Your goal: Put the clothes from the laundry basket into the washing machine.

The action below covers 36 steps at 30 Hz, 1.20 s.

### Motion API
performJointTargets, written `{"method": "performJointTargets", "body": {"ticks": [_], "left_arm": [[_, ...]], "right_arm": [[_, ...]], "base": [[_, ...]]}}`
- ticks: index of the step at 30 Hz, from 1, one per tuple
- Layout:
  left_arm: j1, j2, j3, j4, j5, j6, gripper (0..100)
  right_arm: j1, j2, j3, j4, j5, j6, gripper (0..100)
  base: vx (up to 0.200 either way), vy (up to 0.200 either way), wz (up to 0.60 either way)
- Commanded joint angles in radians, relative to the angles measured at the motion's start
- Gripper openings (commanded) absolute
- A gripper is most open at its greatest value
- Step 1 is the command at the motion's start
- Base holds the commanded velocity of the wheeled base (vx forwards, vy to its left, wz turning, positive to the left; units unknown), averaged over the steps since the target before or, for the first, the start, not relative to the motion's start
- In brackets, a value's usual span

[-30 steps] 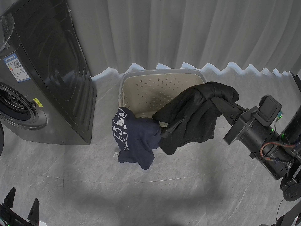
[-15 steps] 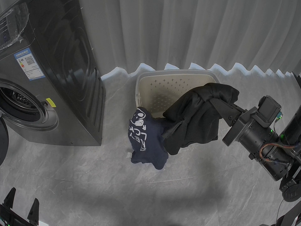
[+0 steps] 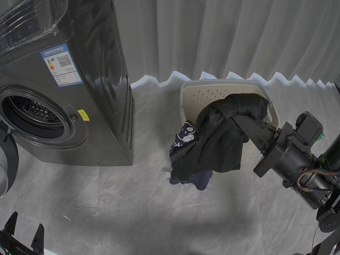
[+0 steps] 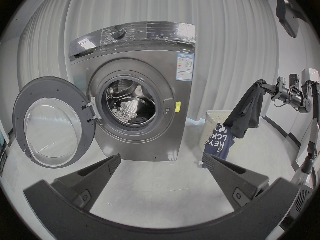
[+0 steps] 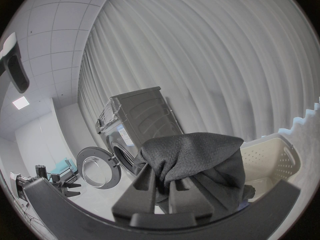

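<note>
a grey marbled floor (image 3: 124,202) runs back to a pale pleated curtain (image 3: 230,25) that covers the far wall. on the left stands a dark grey washing machine (image 3: 71,89), its round door (image 4: 50,124) swung wide open to the side and the drum mouth bare. right of the machine, close to the curtain, a cream laundry basket (image 3: 226,85) sits on the floor.

the right gripper (image 3: 244,119) hangs over the basket's right side, its fingers (image 5: 146,180) clamped on a bunched fold of a black garment (image 3: 219,139). the garment is lifted clear of the basket floor and droops from the grip down and to the left, across the basket's near rim. a navy shirt (image 3: 184,135) with white print hangs over that near rim and reaches down to the floor outside; the black garment's lower end lies in front of it, and i cannot tell whether the two touch. the left gripper (image 3: 23,227) is held well above the floor and well apart from the basket, facing the machine, its fingers spread wide with nothing between them.

counted: one washing machine, one basket, two garments, two grippers.
</note>
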Motion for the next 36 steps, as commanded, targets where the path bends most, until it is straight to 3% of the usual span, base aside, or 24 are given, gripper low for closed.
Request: {"method": "performJointTargets", "body": {"ticks": [1,8,11,16,19,23,27,36], "left_arm": [[0.000,-0.016,0.016,0.000,0.001,-0.001,100],[-0.001,-0.016,0.016,0.000,0.000,0.002,100],[-0.001,-0.016,0.016,0.000,0.000,0.004,100],[0.000,-0.016,0.016,0.000,0.000,0.004,100],[0.000,-0.016,0.016,-0.002,0.003,0.005,100],[0.002,-0.016,0.018,0.000,0.003,0.034,100],[0.000,-0.016,0.018,0.000,0.003,0.036,100],[0.002,-0.016,0.018,0.000,0.003,0.037,100]], "right_arm": [[0.000,0.000,0.010,-0.003,0.003,0.000,0],[-0.040,0.023,0.007,-0.001,-0.015,0.000,0],[-0.049,0.021,-0.004,0.013,-0.067,-0.007,0],[-0.052,0.024,-0.015,0.014,-0.083,-0.013,0],[-0.058,0.024,-0.018,0.017,-0.123,-0.015,0],[-0.060,0.023,-0.036,0.017,-0.124,-0.013,0],[-0.060,0.024,-0.038,0.017,-0.121,-0.013,0],[-0.061,0.024,-0.044,0.017,-0.120,-0.015,0]], "base": [[0.000,0.000,0.00],[-0.057,0.000,0.00],[-0.200,0.000,0.00],[-0.200,0.000,0.00],[-0.133,0.000,0.00],[0.000,0.000,0.00],[0.000,0.000,0.00],[-0.200,0.000,0.00]]}}
